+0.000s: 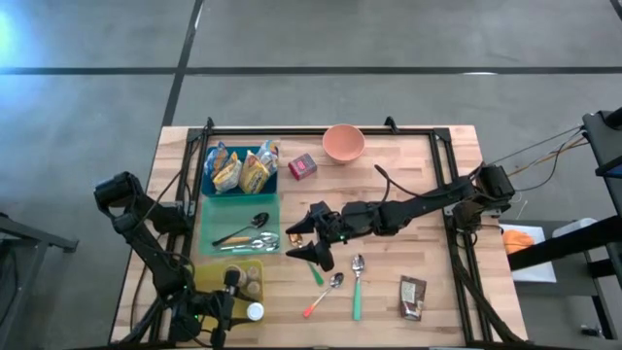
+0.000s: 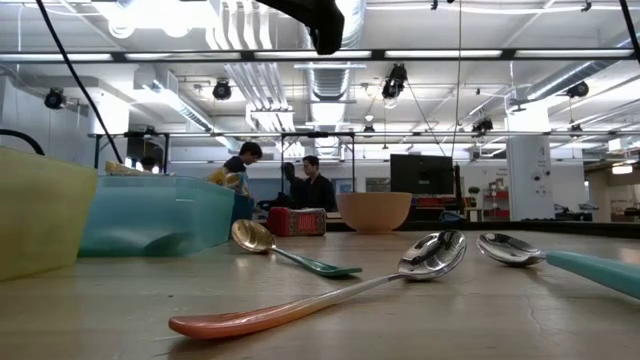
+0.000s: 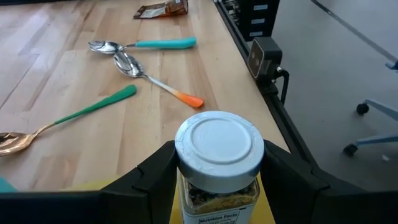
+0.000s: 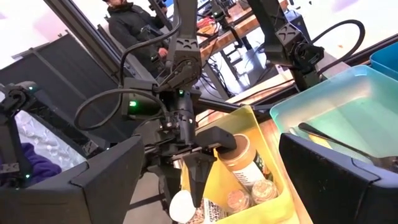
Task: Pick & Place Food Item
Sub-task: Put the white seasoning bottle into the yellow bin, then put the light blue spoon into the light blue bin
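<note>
The left gripper (image 3: 217,180) squeezes a white-capped jar (image 3: 218,163) over the yellow bin (image 1: 233,269); its label is cut off. The right gripper (image 1: 313,238) hangs wide apart, near that bin.

Wooden surface (image 1: 408,185) carries several non-task objects. Salmon bowl (image 1: 343,143) sits at about 12 o'clock from the centre; a small red box (image 1: 303,167) lies near it at its 8 o'clock. Light green bin (image 1: 239,226) at 9 o'clock holds metal spoons (image 1: 243,233). Three loose spoons lie toward 6 o'clock: gold spoon with dark green handle (image 2: 290,251), spoon with orange handle (image 1: 322,295), spoon with teal handle (image 1: 357,287). In the low view, people (image 2: 305,185) show in the room beyond the surface, details too small to tell.
</note>
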Robot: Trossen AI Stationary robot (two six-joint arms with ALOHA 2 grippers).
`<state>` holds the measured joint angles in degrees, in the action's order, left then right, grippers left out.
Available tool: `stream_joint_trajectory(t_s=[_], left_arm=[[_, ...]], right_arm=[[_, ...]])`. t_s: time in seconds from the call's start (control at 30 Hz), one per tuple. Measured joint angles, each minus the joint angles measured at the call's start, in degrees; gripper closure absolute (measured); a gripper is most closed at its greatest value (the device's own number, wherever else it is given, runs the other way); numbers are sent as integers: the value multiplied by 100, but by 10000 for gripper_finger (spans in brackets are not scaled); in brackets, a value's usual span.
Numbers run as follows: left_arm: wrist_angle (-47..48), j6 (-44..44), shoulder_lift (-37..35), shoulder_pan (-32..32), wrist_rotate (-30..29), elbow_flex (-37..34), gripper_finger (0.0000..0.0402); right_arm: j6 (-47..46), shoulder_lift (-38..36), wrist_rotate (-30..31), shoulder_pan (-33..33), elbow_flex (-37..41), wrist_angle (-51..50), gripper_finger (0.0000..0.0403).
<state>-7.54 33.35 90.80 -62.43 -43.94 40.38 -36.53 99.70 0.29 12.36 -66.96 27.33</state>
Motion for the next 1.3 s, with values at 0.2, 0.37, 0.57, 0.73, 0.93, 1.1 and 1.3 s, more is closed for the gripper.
stream_joint_trajectory(t_s=[0.2,0.37,0.57,0.73,0.93,1.1,1.3], left_arm=[[38,22,-2,-11,200,96,198],[71,-5,-47,-11,450,94,178],[171,78,-74,-11,487,94,144],[158,86,-74,-11,496,94,138],[185,132,-167,-11,540,89,136],[413,184,-659,-11,578,76,136],[902,632,-1512,62,558,79,136]], right_arm=[[2,0,35,36,0,0,33],[2,0,101,56,0,-1,33],[2,0,125,76,0,0,33],[-54,0,127,78,0,0,33],[-59,0,129,89,0,5,33],[-85,0,287,92,0,-22,33],[-885,-112,707,91,0,-968,33]])
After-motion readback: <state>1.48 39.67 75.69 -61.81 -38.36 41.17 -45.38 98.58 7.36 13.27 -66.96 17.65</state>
